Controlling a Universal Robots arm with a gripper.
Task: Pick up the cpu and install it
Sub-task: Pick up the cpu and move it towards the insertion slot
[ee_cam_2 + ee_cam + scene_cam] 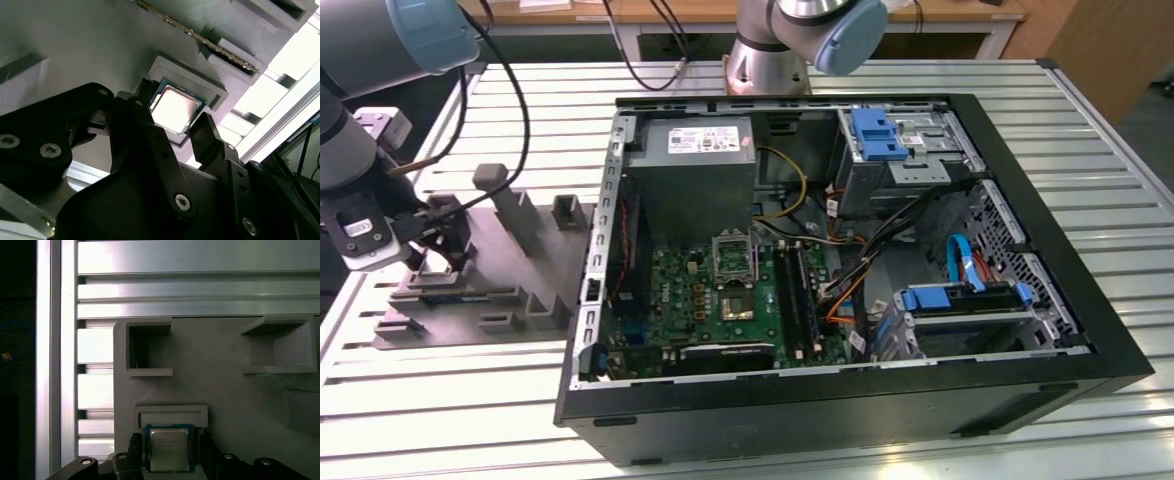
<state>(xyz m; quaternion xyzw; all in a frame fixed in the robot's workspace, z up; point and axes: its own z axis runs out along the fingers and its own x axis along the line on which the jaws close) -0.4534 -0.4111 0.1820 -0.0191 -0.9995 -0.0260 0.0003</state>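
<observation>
The tool hangs low over a grey tray. Its two fingers stand apart, one at each side of the cpu. The cpu lies flat between them, metal top up, seated in a raised square nest on the tray. The nest's rim likely keeps the chip square and at a known spot, so the fingers can come down along two opposite edges. They stand close to those edges, but I cannot tell whether they touch. The chip looks not yet lifted.

In the first wrist view, two open pockets lie on the tray beyond the tool, both without parts.

The tray rests on a slatted metal surface. An open case lies on its side, well apart from the tool, toward the exterior view's right. That leaves the board facing up and its socket reachable from above.

Count: one tool, two fingers, one cpu, one nest, two pockets, one case, one socket.
</observation>
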